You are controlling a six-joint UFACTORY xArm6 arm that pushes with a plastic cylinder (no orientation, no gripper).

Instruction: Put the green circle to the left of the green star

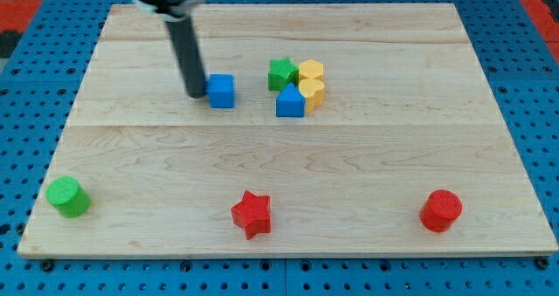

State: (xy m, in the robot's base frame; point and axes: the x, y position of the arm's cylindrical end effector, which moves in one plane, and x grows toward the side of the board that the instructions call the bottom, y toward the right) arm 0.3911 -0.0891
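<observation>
The green circle [67, 196] stands near the board's bottom left corner. The green star [281, 72] sits above the board's middle, at the left of a tight cluster. My tip [196, 95] is at the end of the dark rod, just left of a blue cube [222, 92], touching or nearly touching it. The tip is well left of the green star and far above the green circle.
The cluster holds a blue triangle block [290, 101], a yellow hexagon [311, 71] and a yellow heart [313, 92]. A red star [251, 213] and a red circle [440, 210] lie near the wooden board's [402, 156] bottom edge.
</observation>
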